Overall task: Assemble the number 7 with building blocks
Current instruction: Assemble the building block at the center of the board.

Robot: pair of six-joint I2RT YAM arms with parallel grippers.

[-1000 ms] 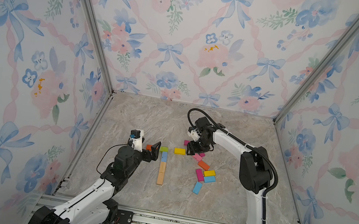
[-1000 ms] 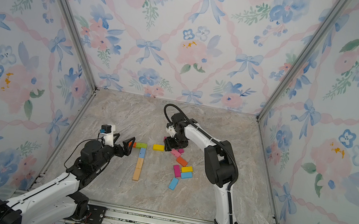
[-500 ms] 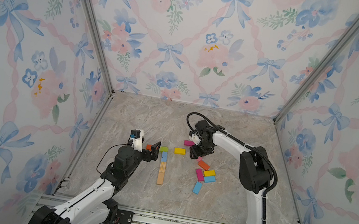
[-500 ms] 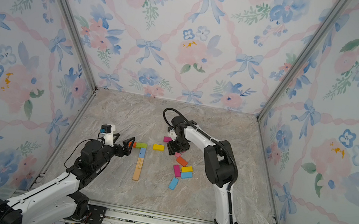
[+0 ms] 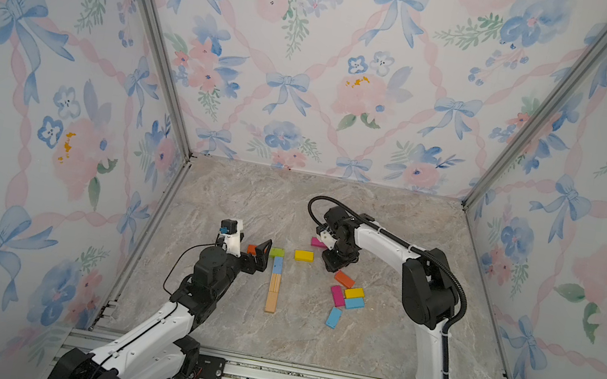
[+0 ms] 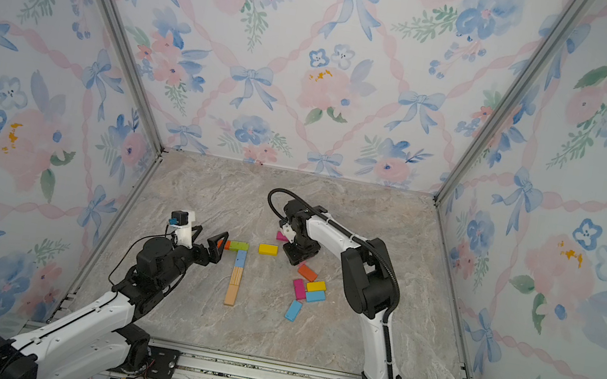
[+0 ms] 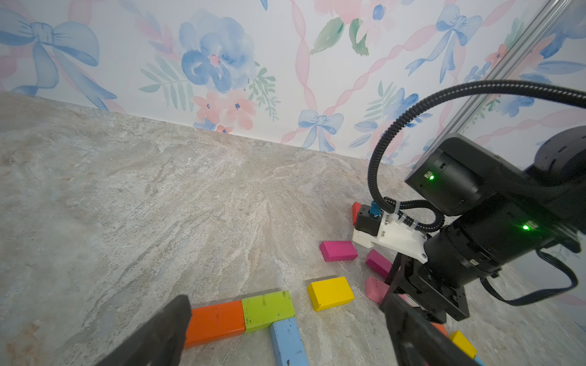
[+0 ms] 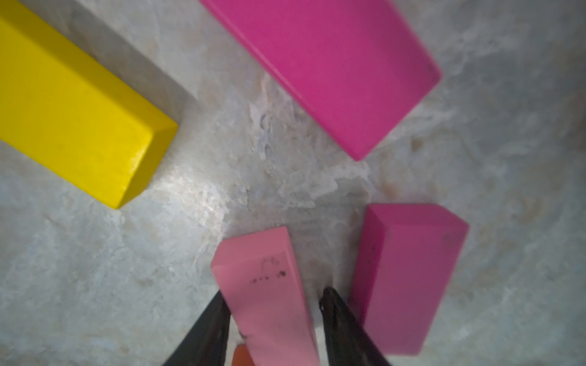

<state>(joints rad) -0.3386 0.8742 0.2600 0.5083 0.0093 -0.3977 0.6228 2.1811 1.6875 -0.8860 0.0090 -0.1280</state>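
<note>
Two plain wood blocks point(image 5: 274, 283) and a blue block point(image 5: 277, 265) form a stem meeting the green block point(image 5: 276, 252), with the orange block point(image 5: 251, 249) alongside. The left gripper point(image 5: 254, 244) gapes wide there. Farther, the right gripper point(image 8: 274, 293) straddles a pale pink block point(image 8: 260, 263); clamping unclear.

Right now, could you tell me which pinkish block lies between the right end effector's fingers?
The pale pink block; the two magenta blocks lie outside the fingers.
</note>
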